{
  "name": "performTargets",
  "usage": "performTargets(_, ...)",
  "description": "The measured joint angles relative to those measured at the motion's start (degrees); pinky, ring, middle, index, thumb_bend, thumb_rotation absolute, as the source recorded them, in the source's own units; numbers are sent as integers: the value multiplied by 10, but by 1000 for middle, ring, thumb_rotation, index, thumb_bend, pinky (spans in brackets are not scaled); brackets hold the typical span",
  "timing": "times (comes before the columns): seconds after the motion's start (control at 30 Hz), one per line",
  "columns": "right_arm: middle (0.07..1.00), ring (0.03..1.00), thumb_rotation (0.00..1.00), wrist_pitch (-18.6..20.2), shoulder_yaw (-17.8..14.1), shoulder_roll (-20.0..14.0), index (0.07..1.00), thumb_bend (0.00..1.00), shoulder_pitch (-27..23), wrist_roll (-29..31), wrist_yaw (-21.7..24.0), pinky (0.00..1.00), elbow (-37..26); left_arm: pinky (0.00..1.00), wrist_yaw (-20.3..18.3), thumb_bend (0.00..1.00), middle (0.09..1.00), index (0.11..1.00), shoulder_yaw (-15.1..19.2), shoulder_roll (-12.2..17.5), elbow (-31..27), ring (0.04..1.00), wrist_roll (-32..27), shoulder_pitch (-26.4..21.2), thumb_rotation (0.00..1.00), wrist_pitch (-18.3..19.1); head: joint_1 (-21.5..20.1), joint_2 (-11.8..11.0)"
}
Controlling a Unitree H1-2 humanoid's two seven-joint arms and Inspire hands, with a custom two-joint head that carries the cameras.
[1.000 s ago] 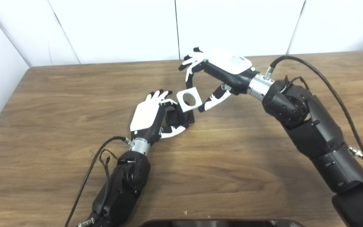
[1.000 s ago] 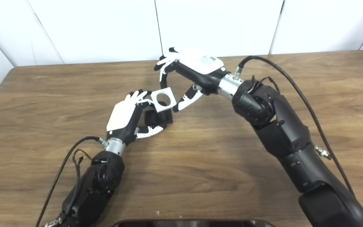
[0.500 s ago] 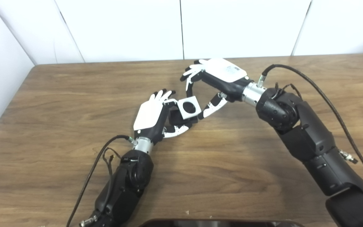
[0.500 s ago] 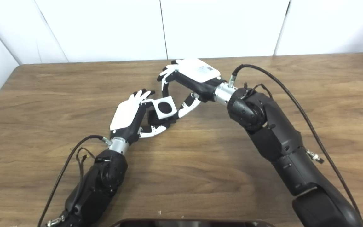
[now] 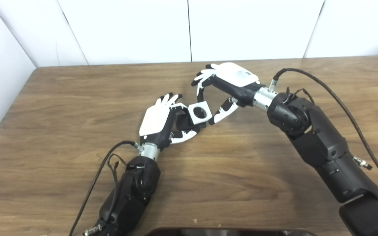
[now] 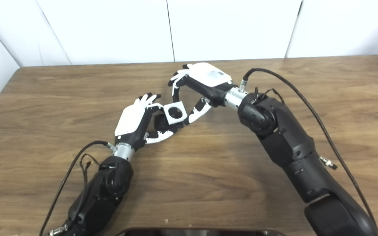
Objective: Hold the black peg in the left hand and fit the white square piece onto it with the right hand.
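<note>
Over the wooden table [image 5: 61,98], left of centre, the left hand [image 5: 157,119] grips the black peg [image 5: 184,120], fingers wrapped round it. Just right, the white square piece [image 5: 200,112] sits tilted against the peg's end, pinched between thumb and fingers of the right hand [image 5: 226,83]

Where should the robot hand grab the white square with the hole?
By its outer edges, from the right, as the right robot hand does. The white square is flat, its hole must stay free, and the black peg sits at its left.
</note>
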Motion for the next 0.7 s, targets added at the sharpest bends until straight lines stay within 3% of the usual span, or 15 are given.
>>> performTargets(0.7,810,894,150,15,-1,24,482,516,-11,-6,-19,974,23,1000,0,697,935,596,-2,0,-1,994,0,0,253,2,-3,2)
